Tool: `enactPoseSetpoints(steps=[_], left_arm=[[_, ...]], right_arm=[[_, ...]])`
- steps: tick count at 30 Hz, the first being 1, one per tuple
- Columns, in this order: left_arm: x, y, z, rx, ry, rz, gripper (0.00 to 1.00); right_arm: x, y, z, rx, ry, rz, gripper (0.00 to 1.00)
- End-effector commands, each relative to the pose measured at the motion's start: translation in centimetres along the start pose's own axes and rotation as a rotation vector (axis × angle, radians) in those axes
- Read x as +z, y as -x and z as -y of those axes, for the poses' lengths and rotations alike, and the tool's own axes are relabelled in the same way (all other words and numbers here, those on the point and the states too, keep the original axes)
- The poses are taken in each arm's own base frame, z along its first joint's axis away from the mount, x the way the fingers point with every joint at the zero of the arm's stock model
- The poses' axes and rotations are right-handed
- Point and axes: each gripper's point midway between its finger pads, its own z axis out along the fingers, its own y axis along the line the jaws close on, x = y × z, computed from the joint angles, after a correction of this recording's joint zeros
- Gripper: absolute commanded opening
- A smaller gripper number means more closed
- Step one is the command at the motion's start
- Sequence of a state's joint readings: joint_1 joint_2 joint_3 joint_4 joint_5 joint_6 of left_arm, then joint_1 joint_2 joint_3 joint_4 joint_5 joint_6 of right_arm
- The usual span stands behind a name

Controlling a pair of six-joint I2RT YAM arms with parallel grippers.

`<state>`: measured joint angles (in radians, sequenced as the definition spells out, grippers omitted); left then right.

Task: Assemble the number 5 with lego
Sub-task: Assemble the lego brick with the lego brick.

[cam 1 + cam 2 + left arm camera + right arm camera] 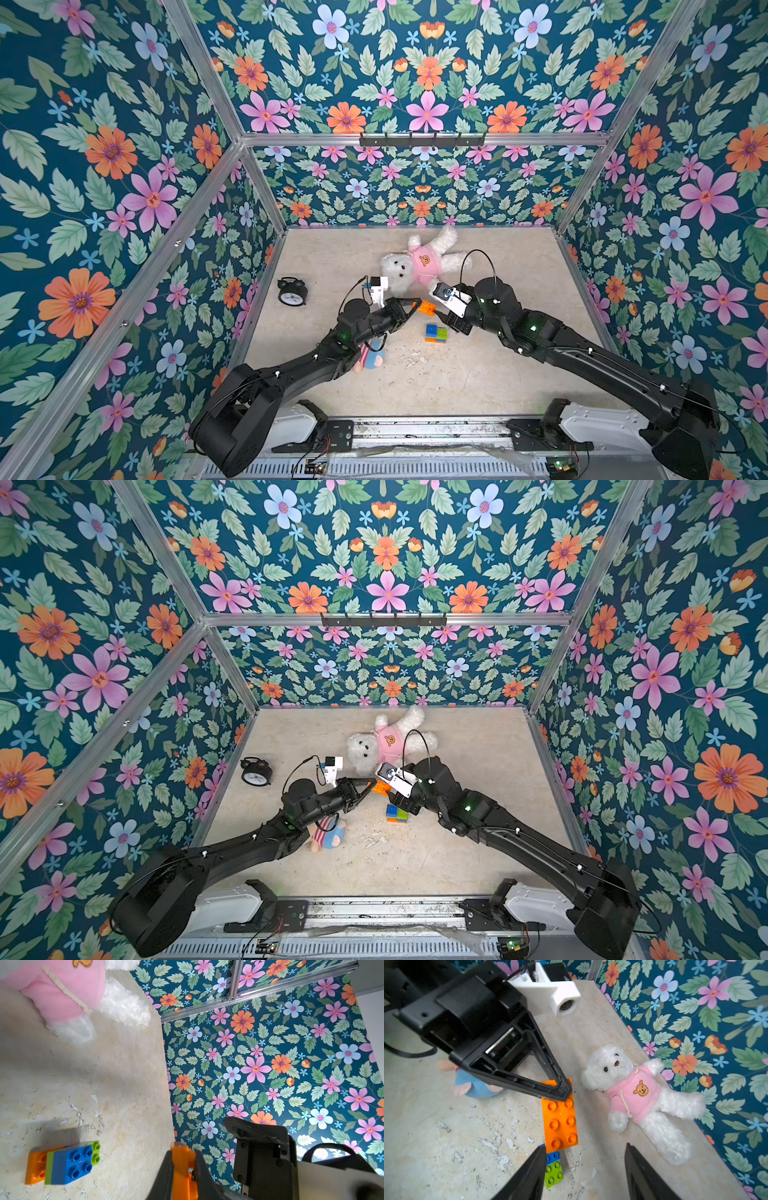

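Our right tool (584,1147) hangs half open and empty just right of the orange brick (560,1124) that our left tool (562,1092) pinches shut above the counter (446,1147), so we judge the orange, green and blue stack (553,1169), lying just nearer, lacks at least this piece.

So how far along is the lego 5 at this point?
Partly built. Done: an orange, lime green and blue stack lies joined on the table. In hand: the left gripper is shut on a long orange brick; the right gripper is open and empty nearby. Left: pressing that brick onto the stack.
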<state>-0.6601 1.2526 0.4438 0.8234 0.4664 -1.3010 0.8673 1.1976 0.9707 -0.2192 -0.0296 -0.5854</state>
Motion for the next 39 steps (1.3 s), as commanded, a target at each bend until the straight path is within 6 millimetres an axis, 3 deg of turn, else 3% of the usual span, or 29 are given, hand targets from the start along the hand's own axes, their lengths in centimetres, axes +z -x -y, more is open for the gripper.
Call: enactPoseSetpoints(steps=[1, 5, 19, 26, 35, 36, 38, 39], left_arm=[[-0.1, 0.2, 1.1, 0.017, -0.047, 0.012, 0.0], [-0.3, 0.1, 1.6, 0.029, -0.071, 0.012, 0.0], [-0.7, -0.2, 1.9, 0.047, -0.084, 0.004, 0.0], [-0.7, -0.3, 1.9, 0.051, -0.083, -0.004, 0.0], [-0.7, -0.3, 1.7, 0.055, -0.078, -0.004, 0.0], [-0.7, -0.4, 1.7, 0.057, -0.077, -0.005, 0.08], [-0.6, -0.4, 1.3, 0.058, -0.058, -0.004, 0.35], [-0.6, -0.4, 1.0, 0.061, -0.044, -0.005, 0.45]], right_arm=[[0.6, -1.4, -2.0, -0.105, 0.126, -0.075, 0.64], [1.0, -0.8, -2.9, -0.049, 0.216, -0.071, 0.63], [2.7, -0.4, -2.4, 0.04, 0.27, -0.084, 0.54], [3.4, -0.5, -2.5, 0.045, 0.295, -0.111, 0.45], [3.1, -1.0, -2.7, 0.022, 0.308, -0.141, 0.22], [3.1, -1.0, -2.7, 0.021, 0.308, -0.143, 0.2], [2.9, -1.2, -2.8, 0.016, 0.309, -0.145, 0.19], [2.8, -1.3, -2.8, 0.015, 0.31, -0.149, 0.19]])
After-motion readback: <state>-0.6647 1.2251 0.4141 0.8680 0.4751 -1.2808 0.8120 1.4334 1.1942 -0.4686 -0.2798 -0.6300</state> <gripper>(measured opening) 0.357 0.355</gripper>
